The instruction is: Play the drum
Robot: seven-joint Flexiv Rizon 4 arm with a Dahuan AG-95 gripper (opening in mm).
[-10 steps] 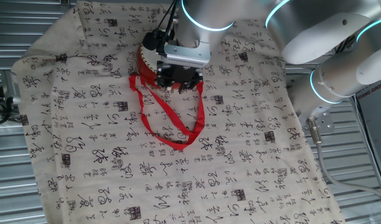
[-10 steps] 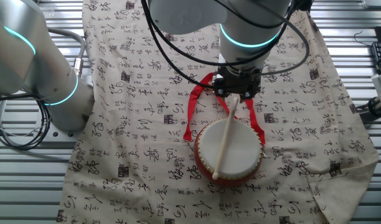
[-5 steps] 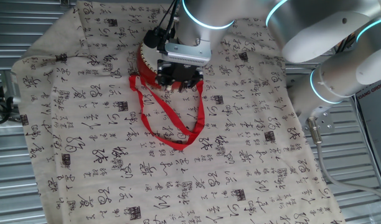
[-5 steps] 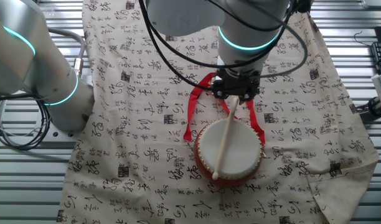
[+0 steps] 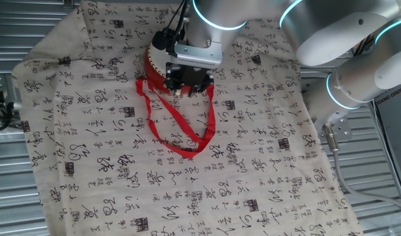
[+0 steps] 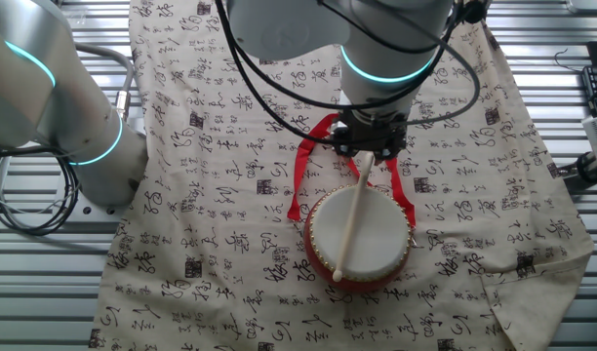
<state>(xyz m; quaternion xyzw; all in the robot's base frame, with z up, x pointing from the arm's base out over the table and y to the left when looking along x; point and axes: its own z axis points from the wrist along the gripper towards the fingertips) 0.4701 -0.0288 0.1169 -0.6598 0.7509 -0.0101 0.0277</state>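
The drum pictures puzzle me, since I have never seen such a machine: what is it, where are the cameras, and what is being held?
This is one robot arm. At its end sits a two-finger hand. Two fixed cameras look at the same table from opposite sides, so the scene appears turned around between them. A cloth printed with black characters covers the table. On it stands a small drum with a red wall and a cream head; its red ribbon strap loops across the cloth. The hand grips a pale drumstick, which slants down across the drum head; its tip seems to lie on or just above the head. In one fixed view the arm hides most of the drum, so only its red wall shows.
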